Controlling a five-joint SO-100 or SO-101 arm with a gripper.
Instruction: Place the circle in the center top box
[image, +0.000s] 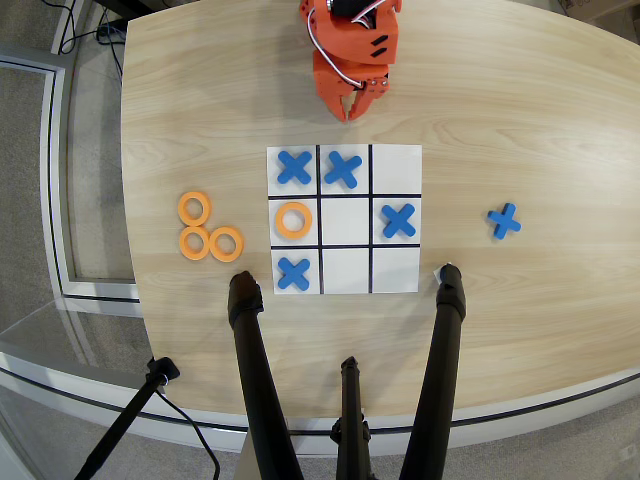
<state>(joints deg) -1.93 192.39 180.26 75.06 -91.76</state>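
Note:
Three orange rings (194, 208), (194, 242), (227, 243) lie on the wooden table left of the white 3x3 board (395, 160). A fourth ring (293, 220) lies in the board's middle-left cell. Blue crosses lie in the two upper-left cells (293, 167), (342, 169), the middle-right cell (398, 220) and the lower-left cell (293, 273). The middle cell of the lower row (345, 270), the row with one cross, is bare white. My orange gripper (352, 110) hangs above the table just beyond the board's upper edge, its jaws together and empty.
A loose blue cross (504, 221) lies on the table right of the board. Three black tripod legs (255, 370), (348, 420), (440, 360) rise from the table's near edge below the board. Cables lie on the floor at the upper left.

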